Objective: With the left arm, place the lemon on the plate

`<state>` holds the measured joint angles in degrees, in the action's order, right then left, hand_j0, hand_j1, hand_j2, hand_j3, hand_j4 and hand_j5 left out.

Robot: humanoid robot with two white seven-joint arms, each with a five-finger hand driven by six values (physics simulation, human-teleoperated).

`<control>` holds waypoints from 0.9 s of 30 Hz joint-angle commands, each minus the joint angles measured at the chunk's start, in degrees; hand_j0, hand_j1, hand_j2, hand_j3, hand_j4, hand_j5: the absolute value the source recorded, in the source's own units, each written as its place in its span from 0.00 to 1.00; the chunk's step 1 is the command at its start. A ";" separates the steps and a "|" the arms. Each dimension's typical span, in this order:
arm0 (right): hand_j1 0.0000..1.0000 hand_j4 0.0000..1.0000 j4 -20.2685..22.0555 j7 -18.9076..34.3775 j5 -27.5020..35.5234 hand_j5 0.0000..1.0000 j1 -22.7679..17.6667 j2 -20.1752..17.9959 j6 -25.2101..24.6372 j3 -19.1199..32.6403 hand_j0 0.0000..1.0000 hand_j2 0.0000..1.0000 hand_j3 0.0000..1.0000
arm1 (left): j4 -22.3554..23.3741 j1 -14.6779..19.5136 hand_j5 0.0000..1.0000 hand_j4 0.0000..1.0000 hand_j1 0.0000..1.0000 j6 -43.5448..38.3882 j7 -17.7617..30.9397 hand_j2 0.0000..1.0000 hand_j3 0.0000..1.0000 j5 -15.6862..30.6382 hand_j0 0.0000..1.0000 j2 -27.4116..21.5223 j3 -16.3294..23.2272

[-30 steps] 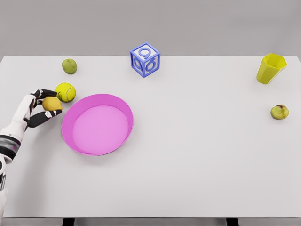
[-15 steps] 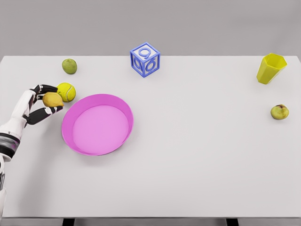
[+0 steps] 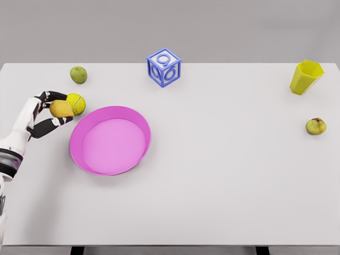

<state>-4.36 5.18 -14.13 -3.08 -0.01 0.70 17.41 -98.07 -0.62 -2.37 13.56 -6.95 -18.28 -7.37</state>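
The pink plate [image 3: 110,140] hasn't budged, but my left hand [image 3: 43,113] has crept a bit higher and further back, fingers wrapped round the lemon [image 3: 61,109], now overlapping the tennis ball [image 3: 76,103], left of the plate.

My white bench [image 3: 223,186] carried a pink plate [image 3: 142,123], tennis ball [image 3: 78,102], lime [image 3: 78,74], blue cube [image 3: 163,67], yellow cup [image 3: 305,77] and pear [image 3: 315,126]

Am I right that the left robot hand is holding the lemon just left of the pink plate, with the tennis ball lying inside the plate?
Not quite. The left robot hand does hold the lemon just left of the pink plate, but the tennis ball lies on the table outside the plate, beyond its upper-left rim. The head view shows this.
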 commanded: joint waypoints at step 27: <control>1.00 1.00 -0.03 0.01 -0.02 1.00 0.00 0.01 0.00 -0.01 1.00 1.00 1.00 | -5.02 -1.76 0.55 0.55 0.55 0.70 0.07 0.55 0.55 -0.17 0.55 2.63 6.23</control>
<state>-4.36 5.18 -14.14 -3.08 -0.01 0.70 17.41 -102.97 -2.37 -1.69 13.64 -7.28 -15.70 -1.81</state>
